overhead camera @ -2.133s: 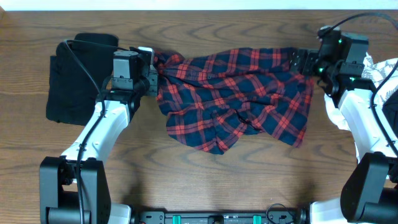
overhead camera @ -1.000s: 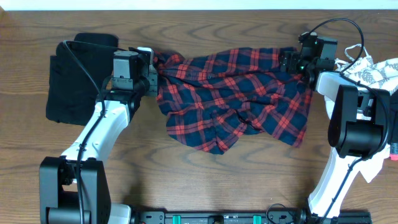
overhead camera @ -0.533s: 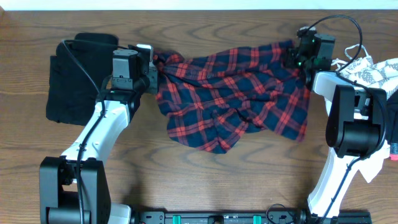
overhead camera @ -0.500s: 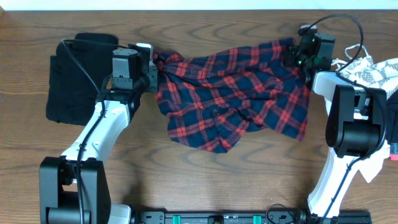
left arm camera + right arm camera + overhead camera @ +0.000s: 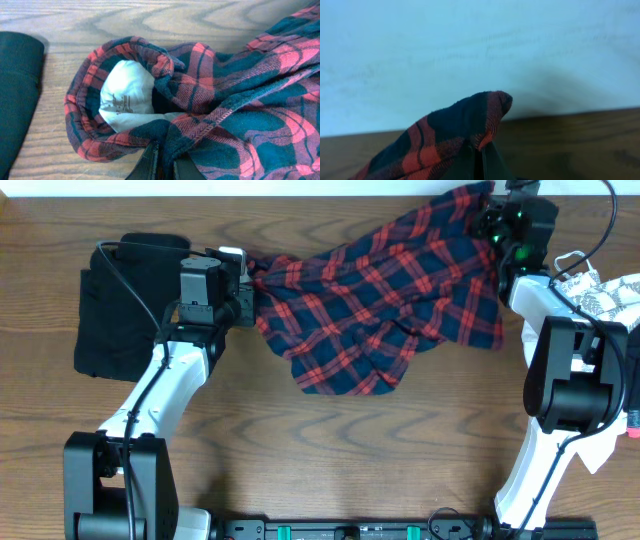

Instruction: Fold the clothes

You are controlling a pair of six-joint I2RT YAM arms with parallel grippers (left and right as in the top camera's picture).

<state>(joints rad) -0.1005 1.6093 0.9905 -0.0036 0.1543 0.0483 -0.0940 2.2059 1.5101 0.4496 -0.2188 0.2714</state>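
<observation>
The red-and-navy plaid shirt (image 5: 375, 300) hangs stretched between my two grippers above the wooden table. My left gripper (image 5: 243, 288) is shut on its collar end at the left; in the left wrist view the fingers (image 5: 150, 165) pinch the cloth just below the white neck label (image 5: 125, 97). My right gripper (image 5: 492, 215) is raised at the far right edge and is shut on a corner of the plaid shirt (image 5: 455, 135). That corner pokes up between its dark fingers (image 5: 492, 162) in front of a pale wall. The shirt's lower folds (image 5: 350, 370) sag onto the table.
A black garment (image 5: 115, 305) lies flat at the left, behind my left arm. A white leaf-print garment (image 5: 600, 295) is piled at the right edge, beside the right arm. The table's far edge (image 5: 300, 194) meets a pale wall.
My right gripper has closed on the shirt's right corner and moved it toward the far edge, pulling the cloth taut. The left gripper has stayed put.
</observation>
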